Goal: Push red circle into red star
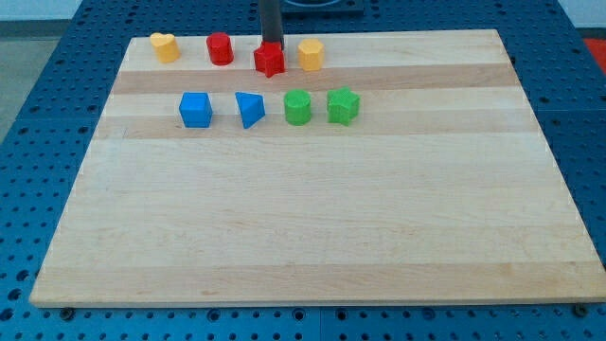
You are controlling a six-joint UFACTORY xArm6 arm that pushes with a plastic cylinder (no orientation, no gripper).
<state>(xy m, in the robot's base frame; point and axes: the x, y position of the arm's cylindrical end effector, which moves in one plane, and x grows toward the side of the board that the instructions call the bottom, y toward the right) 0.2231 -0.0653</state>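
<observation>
So the red circle (pixel 220 48) is sitting up near the view's top edge of the wooden board (pixel 312 227), a short chunky cylinder, glossy red, and it's just to the view's left of the red star (pixel 270 61) with a clear bit of bare wood between them, not touching. The dark rod comes down from the view's top middle behind the red star, and my tip (pixel 272 44) looks like it ends at the star's far edge, though the star hides the very end so I can't tell if it's actually touching. No pincer on this rig, just the rod, so there's nothing to call spread or pinched. Further to the view's left of the red star is a yellow heart (pixel 165 46), and just on the star's right a yellow hexagon-ish block (pixel 311 55), very close. Below the red star runs a row: blue cube-like block (pixel 195 110), blue triangle-ish block (pixel 249 110), green cylinder (pixel 297 107), green star-ish block (pixel 343 106). The board is pale striped wood lying on a blue perforated table (pixel 57 114), cut off at the frame edges.
</observation>
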